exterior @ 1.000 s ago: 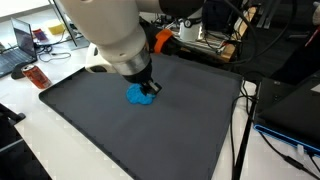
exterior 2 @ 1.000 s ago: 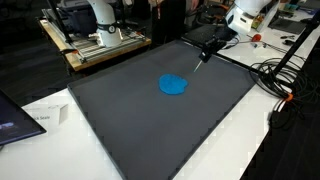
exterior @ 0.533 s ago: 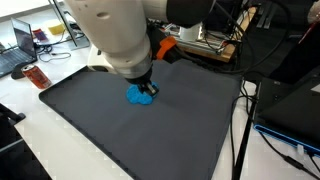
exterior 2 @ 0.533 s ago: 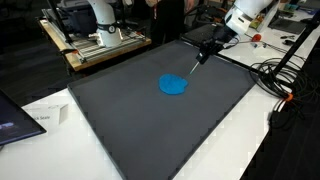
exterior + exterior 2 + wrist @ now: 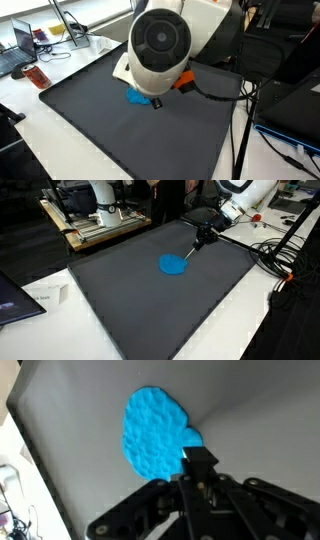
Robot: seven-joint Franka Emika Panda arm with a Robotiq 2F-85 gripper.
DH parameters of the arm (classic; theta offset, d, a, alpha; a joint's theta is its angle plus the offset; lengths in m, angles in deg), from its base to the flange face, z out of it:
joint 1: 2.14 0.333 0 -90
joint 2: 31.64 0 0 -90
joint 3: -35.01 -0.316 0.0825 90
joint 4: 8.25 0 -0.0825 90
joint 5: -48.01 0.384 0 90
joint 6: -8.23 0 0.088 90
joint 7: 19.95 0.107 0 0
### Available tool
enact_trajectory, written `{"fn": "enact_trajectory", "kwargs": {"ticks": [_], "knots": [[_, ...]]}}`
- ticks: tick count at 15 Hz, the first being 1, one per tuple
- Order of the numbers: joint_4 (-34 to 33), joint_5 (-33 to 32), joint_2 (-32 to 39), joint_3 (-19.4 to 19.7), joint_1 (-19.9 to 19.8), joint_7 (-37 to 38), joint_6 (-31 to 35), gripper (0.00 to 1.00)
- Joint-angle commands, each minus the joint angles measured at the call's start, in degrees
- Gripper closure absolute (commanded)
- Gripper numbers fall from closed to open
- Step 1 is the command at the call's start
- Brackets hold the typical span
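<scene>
**mk:** ok so where's the tool sitting? Hard to read from the side, the arm blocks most of an exterior view.

**jo:** It's right at the far-right edge of the blue dough. Jaws are slightly apart, holding a thin tool. In the wrist view the tip lands right on the dough's rim, touching it as far as I can see. Can't tell if any dough is actually caught between the fingers though.

**mk:** and the dough itself?

**jo:** Roundish bumpy blob lying on the dark mat, roughly mid-way across and a bit toward the far side. Well apart from every mat edge.

**mk:** room around it?

**jo:** Plenty. Open mat on all sides of the dough, and the widest stretch runs toward the near left. The mat lies on the white bench, with a strip of white showing along its near edges. The clutter is all off the mat:
- cables just past the right corner
- a laptop and a sheet of paper off the near-left edge
- a second bench with gear beyond the far-left edge

The arm comes in over the far-right edge.
</scene>
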Motion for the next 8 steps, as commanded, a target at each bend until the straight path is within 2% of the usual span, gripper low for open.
{"fn": "enact_trajectory", "kwargs": {"ticks": [1, 4, 8], "knots": [[-1.3, -3.0, 1.8, 2.5, 3.0, 6.1, -0.4, 0.97], [-1.5, -5.0, 2.5, 4.0, 4.9, 9.0, -1.3, 0.97], [-1.3, -8.0, 3.2, 5.4, 6.7, 9.0, -1.3, 0.97]]}}
